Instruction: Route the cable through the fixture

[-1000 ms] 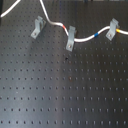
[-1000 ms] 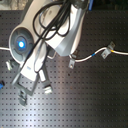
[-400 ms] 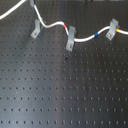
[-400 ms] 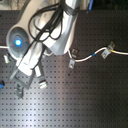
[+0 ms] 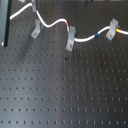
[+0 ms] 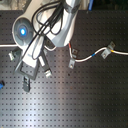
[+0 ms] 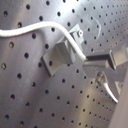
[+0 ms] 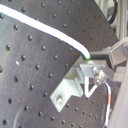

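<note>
A white cable (image 5: 54,23) with red, blue and yellow marks runs along the far side of the black perforated board. It passes three grey fixtures: left (image 5: 36,31), middle (image 5: 71,40) and right (image 5: 112,31). In the second exterior view the gripper (image 6: 26,80) hangs low over the board at the left, beside a fixture (image 6: 46,71); the arm hides the cable there. In the first wrist view the cable (image 7: 30,32) passes beside a grey fixture (image 7: 57,57) and runs on through the gripper's fingers. The jaws look shut on it.
The robot arm with a blue light (image 6: 22,31) and dark hoses stands at the second exterior view's upper left. A small blue piece (image 6: 1,84) lies at its left edge. A dark upright bar (image 5: 4,25) stands at the first exterior view's left edge.
The arm has shifted in the second exterior view, its blue light moving up and the gripper coming down. The cable's left stretch has moved a little; the three fixtures have stayed put.
</note>
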Tool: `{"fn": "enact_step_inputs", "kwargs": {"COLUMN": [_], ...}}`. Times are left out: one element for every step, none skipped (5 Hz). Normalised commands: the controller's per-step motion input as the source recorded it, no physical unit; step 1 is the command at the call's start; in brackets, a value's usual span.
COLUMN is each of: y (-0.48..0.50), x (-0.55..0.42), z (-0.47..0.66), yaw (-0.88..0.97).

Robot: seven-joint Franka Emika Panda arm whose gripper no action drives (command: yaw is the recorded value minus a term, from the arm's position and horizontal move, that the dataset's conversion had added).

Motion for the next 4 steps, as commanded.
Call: {"fn": "enact_step_inputs", "kwargs": {"y": [0.102, 0.284, 0.026, 0.016], "x": [-0.258, -0.141, -0.165, -0.201], "z": [0.22, 0.33, 0.75, 0.13], "yaw": [0.11, 0.24, -0.01, 0.0]}}
